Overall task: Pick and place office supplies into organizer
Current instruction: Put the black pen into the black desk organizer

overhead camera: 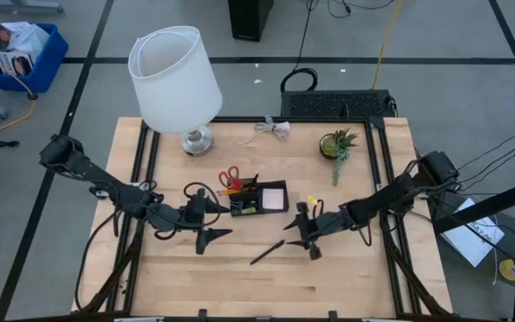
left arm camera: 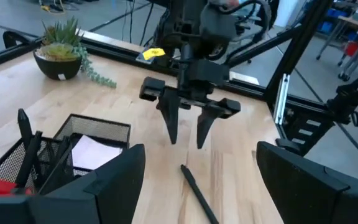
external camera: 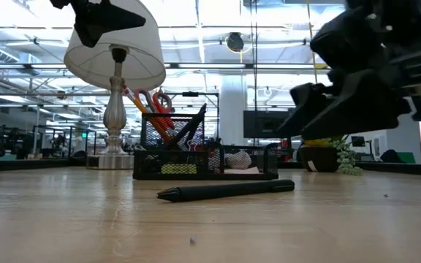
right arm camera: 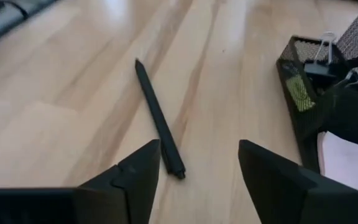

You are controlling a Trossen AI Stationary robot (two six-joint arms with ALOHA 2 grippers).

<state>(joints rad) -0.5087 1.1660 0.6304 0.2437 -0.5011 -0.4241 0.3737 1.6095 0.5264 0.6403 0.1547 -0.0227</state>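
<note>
a black pen (overhead camera: 267, 251) is found lying flat on the bare wooden table (overhead camera: 347, 277), near and slightly right of the organizer (overhead camera: 258, 198), well apart from it. nothing grips the pen. in the low view the pen (external camera: 225, 190) rests in front of the mesh organizer (external camera: 205, 157).

the right gripper (overhead camera: 310, 244) is positioned above the table just right of the pen's far end. its fingers (left arm camera: 169, 118) are seen spread apart and pointing downward, with nothing between them; in its own wrist view the pen (right arm camera: 159, 120) lies on the wood ahead of the spread fingers (right arm camera: 132, 174).

the left gripper (overhead camera: 211, 237) is held over the table to the left of the pen and near the organizer's left end. its fingers (left arm camera: 110, 180) are spread wide and empty.

the organizer is seen to hold red-handled scissors (overhead camera: 230, 176), orange pencils (overhead camera: 229, 190), a pink sticky-note pad (overhead camera: 273, 196) and a binder clip (right arm camera: 323, 55).

a white-shaded lamp (overhead camera: 175, 80) stands at the far left of the table and a potted plant (overhead camera: 338, 144) at the far right.
</note>
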